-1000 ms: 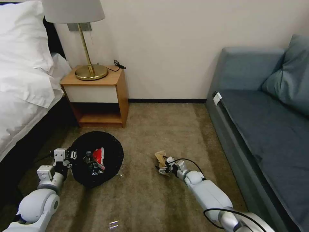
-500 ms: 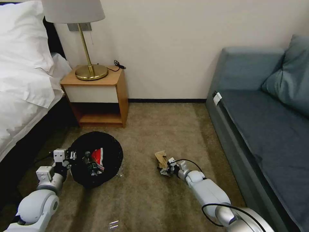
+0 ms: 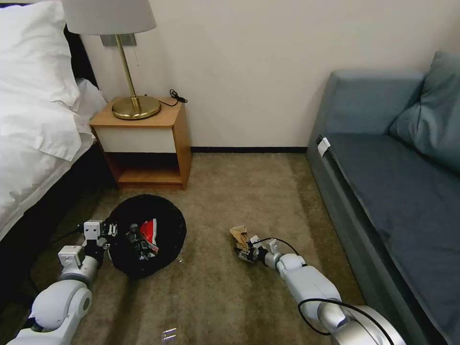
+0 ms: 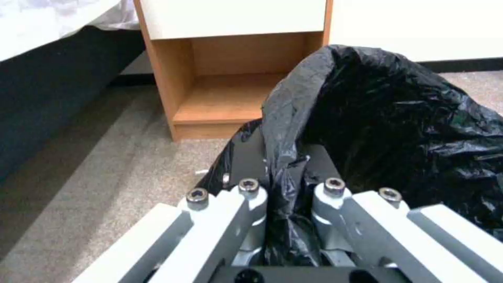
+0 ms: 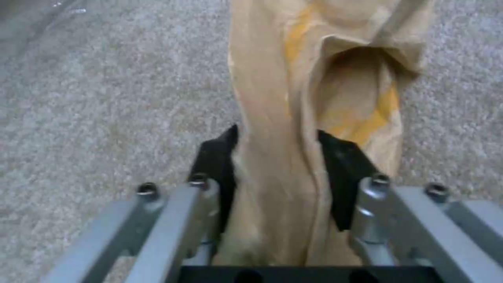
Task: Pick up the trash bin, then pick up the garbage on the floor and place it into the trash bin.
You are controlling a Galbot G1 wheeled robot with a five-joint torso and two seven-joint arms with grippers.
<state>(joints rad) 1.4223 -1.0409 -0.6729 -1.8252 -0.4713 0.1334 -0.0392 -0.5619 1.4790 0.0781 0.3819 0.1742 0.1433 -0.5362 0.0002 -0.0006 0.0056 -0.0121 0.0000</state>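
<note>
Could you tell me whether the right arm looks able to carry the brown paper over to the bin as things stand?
Probably yes. The right pincer is shut on the brown paper, and bare carpet lies between it and the bin, which the left pincer holds by its rim.

bin bag [image 4: 398,118]: glossy crinkled black plastic | paper [image 5: 293,129]: matt creased brown | carpet [image 3: 230,292]: rough beige pile | nightstand [image 3: 179,129]: smooth wood, white front | lamp base [image 3: 136,108]: shiny brass-like metal | sofa [image 3: 397,191]: matt blue cloth | gripper links [image 5: 173,220]: grey metal
</note>
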